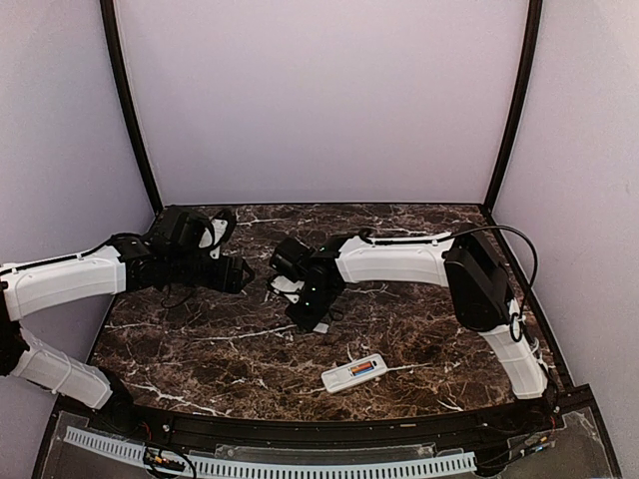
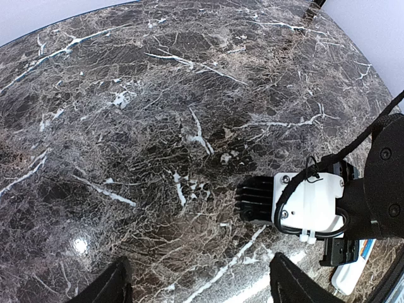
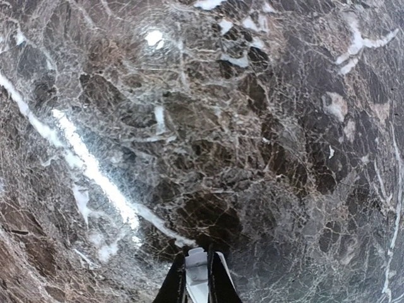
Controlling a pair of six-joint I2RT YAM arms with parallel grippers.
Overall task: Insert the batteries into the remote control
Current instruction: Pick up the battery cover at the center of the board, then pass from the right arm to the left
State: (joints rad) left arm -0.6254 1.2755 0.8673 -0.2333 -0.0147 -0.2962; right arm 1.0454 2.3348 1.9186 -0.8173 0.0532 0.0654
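The white remote control (image 1: 353, 374) lies on the marble table near the front edge, right of centre. Small orange-red and bluish shapes (image 1: 365, 367) show in its upper face; they look like the batteries lying in it. One end of the remote also shows in the left wrist view (image 2: 349, 278). My right gripper (image 1: 317, 321) (image 3: 197, 257) points down at the table's middle, shut on a thin flat white plastic piece (image 3: 197, 278). My left gripper (image 1: 243, 274) (image 2: 199, 273) is open and empty, hovering left of the right gripper.
The dark marble tabletop (image 1: 220, 349) has a raised black rim at the front. The right arm's wrist, with its camera and cable (image 2: 312, 203), sits close to the right of my left gripper. White walls close in the back and sides.
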